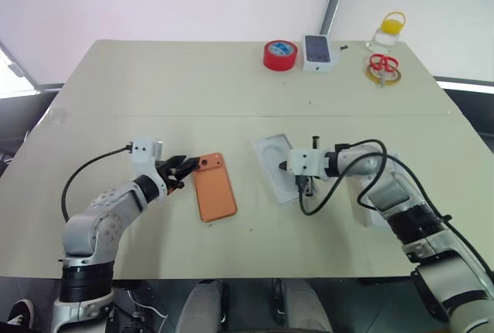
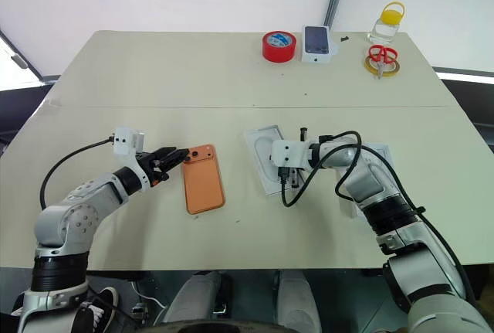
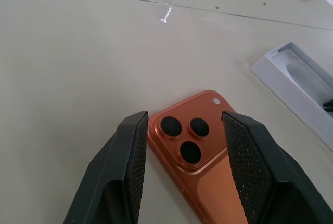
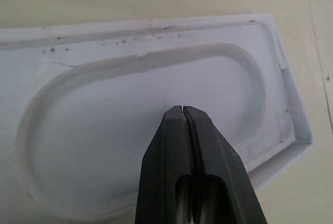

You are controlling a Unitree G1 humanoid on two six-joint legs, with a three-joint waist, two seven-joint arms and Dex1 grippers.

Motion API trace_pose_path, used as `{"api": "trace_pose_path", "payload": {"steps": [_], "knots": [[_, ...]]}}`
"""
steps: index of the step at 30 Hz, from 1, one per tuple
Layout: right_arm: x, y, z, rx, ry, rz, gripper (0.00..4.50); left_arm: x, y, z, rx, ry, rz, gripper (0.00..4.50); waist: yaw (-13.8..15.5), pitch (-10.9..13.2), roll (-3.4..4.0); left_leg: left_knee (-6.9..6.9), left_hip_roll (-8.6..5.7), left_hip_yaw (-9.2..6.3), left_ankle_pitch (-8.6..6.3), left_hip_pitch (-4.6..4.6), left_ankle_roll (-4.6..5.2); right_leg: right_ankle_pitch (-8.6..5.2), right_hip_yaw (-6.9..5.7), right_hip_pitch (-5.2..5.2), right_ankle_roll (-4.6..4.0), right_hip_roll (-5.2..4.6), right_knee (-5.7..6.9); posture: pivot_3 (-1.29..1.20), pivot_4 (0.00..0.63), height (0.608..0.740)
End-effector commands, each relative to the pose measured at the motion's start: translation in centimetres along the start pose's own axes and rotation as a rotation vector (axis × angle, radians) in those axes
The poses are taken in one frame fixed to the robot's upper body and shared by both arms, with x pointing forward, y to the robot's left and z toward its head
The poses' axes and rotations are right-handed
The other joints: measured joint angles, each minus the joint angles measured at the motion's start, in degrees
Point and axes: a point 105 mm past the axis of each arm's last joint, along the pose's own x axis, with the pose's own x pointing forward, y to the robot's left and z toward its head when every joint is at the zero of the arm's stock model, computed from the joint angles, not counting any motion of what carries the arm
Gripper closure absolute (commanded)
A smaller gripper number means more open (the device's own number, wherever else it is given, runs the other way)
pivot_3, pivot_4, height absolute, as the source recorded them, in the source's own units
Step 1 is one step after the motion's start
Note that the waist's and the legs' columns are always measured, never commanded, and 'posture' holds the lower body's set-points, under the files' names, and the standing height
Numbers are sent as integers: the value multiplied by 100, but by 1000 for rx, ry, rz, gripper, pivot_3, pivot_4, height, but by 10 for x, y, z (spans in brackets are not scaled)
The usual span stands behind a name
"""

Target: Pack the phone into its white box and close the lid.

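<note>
The orange phone (image 1: 214, 188) lies flat on the table, back up, its dark lenses (image 3: 184, 135) toward my left gripper. My left gripper (image 3: 184, 117) is open, one finger (image 3: 130, 156) on each side of the phone's camera corner. The lid (image 1: 272, 164) lies inside up in the middle of the table and shows an oval moulded recess (image 4: 130, 104). My right gripper (image 4: 183, 110) is shut, and its tips point down over that recess. The white box (image 1: 364, 209) sits to the right of the lid, mostly hidden under my right forearm.
At the table's far edge stand a red tape roll (image 1: 279, 55), a small dark-screened phone on a white box (image 1: 319, 51), red-handled scissors on a yellow ring (image 1: 382, 66) and a jar with a yellow lid (image 1: 388, 30). A seam (image 1: 231, 115) crosses the table.
</note>
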Motion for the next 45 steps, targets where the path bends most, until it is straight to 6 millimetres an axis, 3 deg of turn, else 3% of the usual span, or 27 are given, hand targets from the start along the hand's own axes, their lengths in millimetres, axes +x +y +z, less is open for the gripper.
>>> {"api": "trace_pose_path", "payload": {"steps": [1, 10, 13, 17, 25, 32, 34, 41, 45], "knots": [[-3, -1, -5, -88, 62, 16, 4460, 1, -5, 10, 34, -36, -15, 2109, 1, 0, 0, 0, 0, 0, 0, 0, 0, 0, 0, 0, 0, 0, 0, 0, 150, 740], [-4, -14, -6, -175, 117, -25, 4460, 4, -7, 9, 19, -40, -16, 2109, -1, 0, 0, 0, 0, 1, 0, 0, 0, 0, 0, -1, 0, 0, 0, 0, 150, 740], [-7, -31, -4, -194, 128, -98, 4460, 5, -7, 9, 18, -41, -15, 2109, -4, 0, 0, 0, 0, 1, 0, 0, 0, 0, 1, -1, 0, 0, -1, 0, 150, 740], [-13, -26, -10, -226, 158, -52, 4460, 6, -7, 10, 18, -44, -17, 2109, 10, 1, 0, 0, 0, 1, 0, -1, 0, 0, 0, -1, 0, 0, -1, 0, 150, 740], [-5, -20, 32, -52, -76, -64, 4460, 8, -7, 11, -13, -50, -29, 2109, -24, 1, 0, -2, 2, 0, 0, -2, 0, 0, -1, -3, 1, 1, 0, 0, 150, 740], [-39, -57, 18, -18, -53, -224, 4460, 9, -10, 10, 1, -52, -33, 2109, 9, 3, 1, 0, -3, 1, 0, -5, 0, 0, 1, -3, 0, -3, -2, 0, 150, 740], [-52, -61, 4, -40, 8, -239, 4460, 9, -10, 11, 5, -70, -33, 2109, 6, 3, 1, 0, -2, 1, 0, -5, 0, 0, 0, -4, 0, -3, -2, 0, 150, 740], [-60, -25, -40, -54, 120, -126, 4460, 4, -16, 12, -59, -74, -92, 2109, -1, 3, 0, -2, 1, 2, -1, -6, 1, -1, -1, -5, 0, -1, -3, 0, 150, 740], [-54, 1, -50, -26, 126, -50, 4460, 2, -15, 13, -48, -71, -94, 2109, -6, 4, 0, -2, 2, 3, -1, -5, 1, -1, -1, -5, 0, 0, -2, 0, 150, 740]]}}
